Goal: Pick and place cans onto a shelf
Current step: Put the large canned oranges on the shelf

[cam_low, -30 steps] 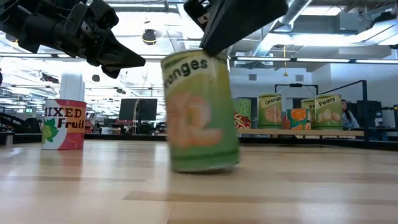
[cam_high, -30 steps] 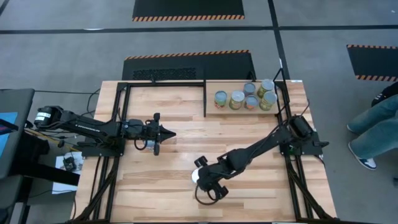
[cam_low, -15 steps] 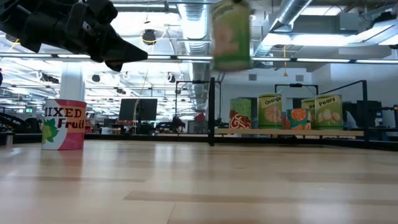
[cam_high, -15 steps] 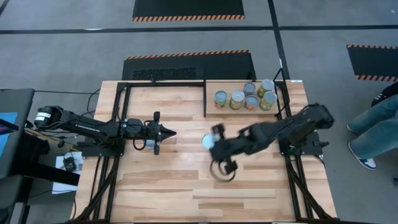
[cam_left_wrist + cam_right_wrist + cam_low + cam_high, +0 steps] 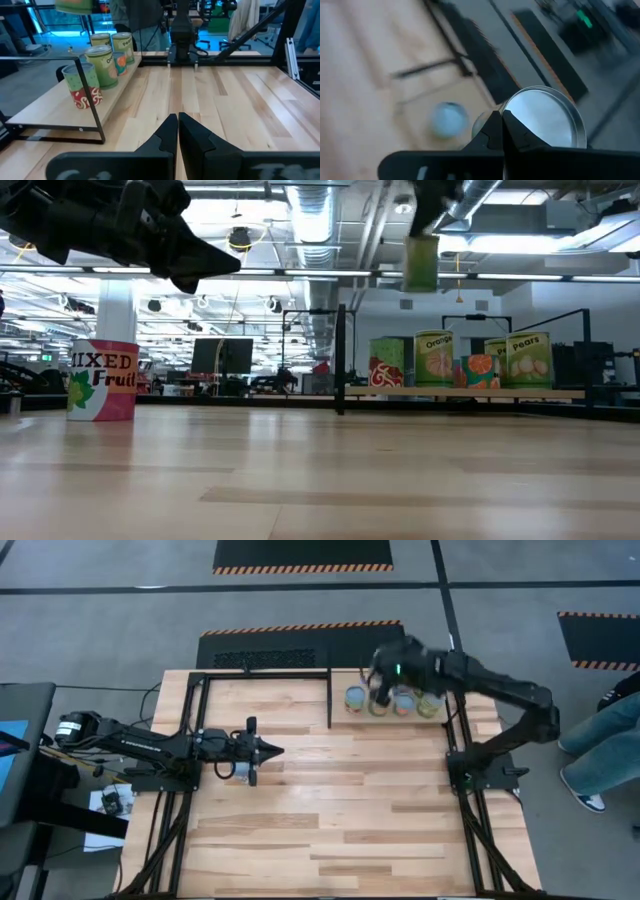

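On the far left of the counter [image 5: 330, 810], seen from the low view, a red-and-white can of mixed fruit [image 5: 103, 380] stands upright by itself, its long axis vertical and its label facing the camera. Above it and a little to the right hangs the left gripper [image 5: 272, 752], clenched on nothing, the two fingers [image 5: 176, 131] pressed flat together and pointing level across the planks toward the right side of the counter. Nothing lies under its tip.

Farther right, at the back of the counter, is the shelf [image 5: 352, 717], a pale plywood panel framed by thin black bars. Several cans [image 5: 355, 699] stand upright in a tight row on it, lids up, long axes vertical; in the low view their labels face forward, one reading "Pears".

Over that row is the right gripper [image 5: 381, 683], its arm reaching in from the right edge of the counter. Its fingers meet at the tips against the rim of a green can [image 5: 421, 263], which hangs in the air above the shelf, clear of the cans below. In the low view this can looks roughly upright, long axis near vertical; its shiny silver lid [image 5: 543, 116] faces the wrist camera.

At the far right edge of the high view, a person's legs in jeans [image 5: 603, 745] stand on the floor.
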